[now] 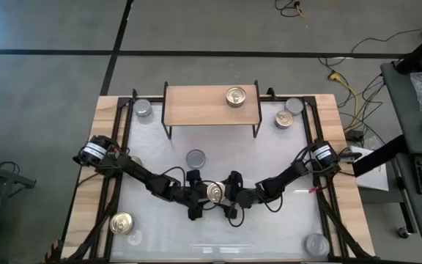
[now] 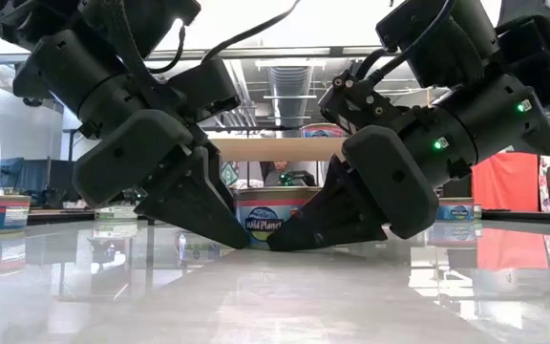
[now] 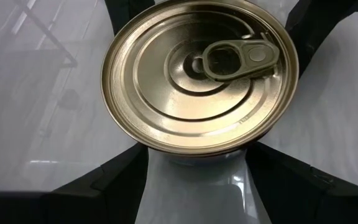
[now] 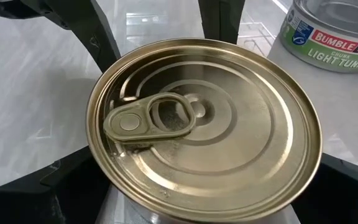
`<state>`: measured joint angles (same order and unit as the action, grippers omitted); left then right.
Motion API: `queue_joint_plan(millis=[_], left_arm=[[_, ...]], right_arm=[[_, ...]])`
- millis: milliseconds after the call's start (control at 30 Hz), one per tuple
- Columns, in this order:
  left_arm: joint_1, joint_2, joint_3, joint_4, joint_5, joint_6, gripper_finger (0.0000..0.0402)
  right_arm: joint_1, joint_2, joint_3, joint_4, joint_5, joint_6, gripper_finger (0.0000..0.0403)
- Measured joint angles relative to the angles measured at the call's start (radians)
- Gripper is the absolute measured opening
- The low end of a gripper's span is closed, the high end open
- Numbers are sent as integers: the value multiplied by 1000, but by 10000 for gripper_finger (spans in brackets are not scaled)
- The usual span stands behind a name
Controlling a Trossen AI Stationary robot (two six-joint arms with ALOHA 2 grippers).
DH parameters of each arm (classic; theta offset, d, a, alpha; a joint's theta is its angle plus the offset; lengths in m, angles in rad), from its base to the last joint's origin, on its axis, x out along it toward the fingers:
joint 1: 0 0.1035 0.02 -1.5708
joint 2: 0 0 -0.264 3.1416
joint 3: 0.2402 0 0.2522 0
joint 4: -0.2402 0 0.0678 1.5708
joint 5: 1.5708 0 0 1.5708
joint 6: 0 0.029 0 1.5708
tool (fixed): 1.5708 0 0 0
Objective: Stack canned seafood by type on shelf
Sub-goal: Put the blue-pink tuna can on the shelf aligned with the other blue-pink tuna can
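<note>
1. Tabletop (image 1: 116,147) seen from above: a white surface with a wood rim. The shelf (image 1: 196,106), a light-wood board on thin black legs, stands at twelve o'clock and carries one gold-lidded tin (image 1: 235,95).

2. Both dark arms reach in from nine and three o'clock and meet just toward six o'clock of centre. The left gripper (image 1: 201,196) and the right gripper (image 1: 229,196) flank the same gold-lidded can (image 1: 216,192).

3. That can sits upright on the table, its flat lid and pull tab facing up, so its short axis is vertical. Both wrist views show dark fingers spread on either side of its rim. Whether either pair actually presses the can wall is not clear; both look open around it.

4. The two grippers appear equally near. The shelf lies straight toward twelve o'clock from the can, so the carry would likely be up and away over the board.

5. Other tins: a silver-lidded one (image 1: 195,158) just toward twelve o'clock of the grippers, silver-lidded ones at eleven (image 1: 143,108), one (image 1: 294,105) and five (image 1: 316,244), gold-lidded ones at one (image 1: 283,118) and seven (image 1: 121,223).
</note>
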<state>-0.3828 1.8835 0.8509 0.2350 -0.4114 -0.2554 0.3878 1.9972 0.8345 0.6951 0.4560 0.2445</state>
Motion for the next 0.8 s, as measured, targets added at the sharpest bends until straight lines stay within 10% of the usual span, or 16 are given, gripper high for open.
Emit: queue_joint_plan(millis=[800], left_arm=[[-8, 12, 4, 35, 0, -42, 270]], right_arm=[[-13, -7, 9, -41, -1, 52, 382]])
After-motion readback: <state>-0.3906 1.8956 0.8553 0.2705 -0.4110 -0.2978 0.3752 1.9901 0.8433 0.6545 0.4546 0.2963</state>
